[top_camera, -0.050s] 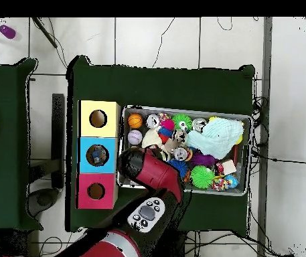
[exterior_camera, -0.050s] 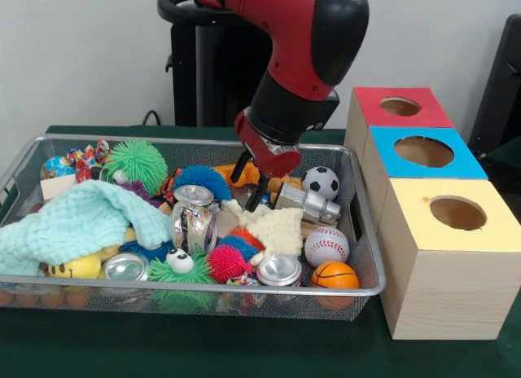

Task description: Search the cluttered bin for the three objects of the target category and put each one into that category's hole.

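Note:
My gripper (exterior_camera, -0.050s: 249,182) hangs open over the middle of the wire bin (exterior_camera, -0.050s: 368,290), its black fingers (exterior_camera, -0.050s: 256,195) apart just above a cream cloth (exterior_camera, -0.050s: 275,228) and holding nothing. To its left lie a soccer ball (exterior_camera, -0.050s: 321,182), a baseball (exterior_camera, -0.050s: 326,246) and a basketball (exterior_camera, -0.050s: 334,274). Silver cans (exterior_camera, -0.050s: 194,219) (exterior_camera, -0.050s: 279,270) (exterior_camera, -0.050s: 126,266) sit among spiky balls in green (exterior_camera, -0.050s: 136,166), blue (exterior_camera, -0.050s: 202,181) and pink (exterior_camera, -0.050s: 228,262). A mint cloth (exterior_camera, -0.050s: 81,223) covers the right part. In the overhead view the arm (top_camera, -0.050s: 152,175) hides the gripper.
Three wooden boxes stand left of the bin, each with a round hole: red (exterior_camera, -0.050s: 400,107), blue (exterior_camera, -0.050s: 423,151), yellow (exterior_camera, -0.050s: 457,213). From above they are yellow (top_camera, -0.050s: 98,118), blue (top_camera, -0.050s: 97,155), red (top_camera, -0.050s: 96,191). The bin wall (top_camera, -0.050s: 250,134) is low.

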`<control>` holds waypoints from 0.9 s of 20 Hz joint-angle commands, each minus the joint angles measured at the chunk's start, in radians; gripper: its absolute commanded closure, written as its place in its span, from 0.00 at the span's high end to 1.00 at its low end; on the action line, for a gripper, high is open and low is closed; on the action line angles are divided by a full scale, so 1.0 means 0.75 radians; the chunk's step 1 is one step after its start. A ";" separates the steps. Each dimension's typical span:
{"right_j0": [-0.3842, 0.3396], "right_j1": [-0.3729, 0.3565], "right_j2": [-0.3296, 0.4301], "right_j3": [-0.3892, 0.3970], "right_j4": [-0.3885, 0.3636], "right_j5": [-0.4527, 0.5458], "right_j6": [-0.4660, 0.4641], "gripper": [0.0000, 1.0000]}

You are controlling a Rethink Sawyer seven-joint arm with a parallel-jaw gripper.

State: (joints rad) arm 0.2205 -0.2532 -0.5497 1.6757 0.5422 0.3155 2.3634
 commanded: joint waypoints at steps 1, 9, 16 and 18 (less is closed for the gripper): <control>-0.092 0.012 0.305 0.134 0.053 -0.133 0.248 1.00; -0.089 -0.057 0.256 0.181 -0.008 0.156 0.192 1.00; -0.132 -0.113 0.337 0.284 0.009 0.163 0.168 1.00; -0.131 -0.118 0.354 0.305 0.020 0.134 0.180 1.00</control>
State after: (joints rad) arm 0.1586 -0.3172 -0.4684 1.8109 0.5432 0.3459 2.3634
